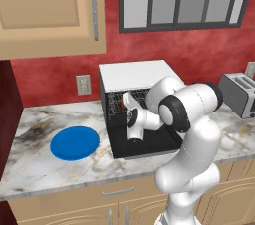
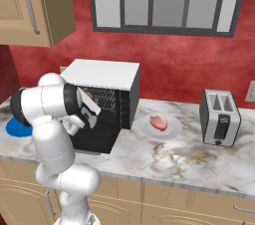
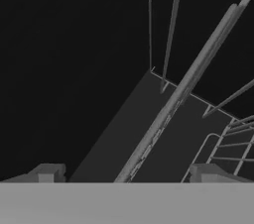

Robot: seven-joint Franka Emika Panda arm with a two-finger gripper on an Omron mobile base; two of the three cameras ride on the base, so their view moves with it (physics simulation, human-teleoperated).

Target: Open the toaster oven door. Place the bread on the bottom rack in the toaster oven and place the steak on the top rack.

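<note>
The toaster oven [image 1: 132,73] [image 2: 107,73] stands at the back of the counter, black with a flat white top. Its door [image 1: 149,143] [image 2: 97,140] lies folded down flat in front of it. My gripper [image 1: 125,100] [image 2: 95,98] [image 3: 128,173] reaches into the oven's mouth, open, with nothing between its fingertips [image 3: 47,172]. In the hand view, wire racks [image 3: 173,99] cross the dark inside at a slant. The steak [image 2: 159,121], pink, lies on a white plate [image 2: 172,130] right of the oven. I cannot make out the bread.
A blue plate [image 1: 74,142] sits on the marble counter left of the oven. A silver slot toaster [image 2: 219,117] [image 1: 239,93] stands far right. A wooden wall cabinet [image 1: 50,10] hangs above at the left. My own arm hangs over the open door.
</note>
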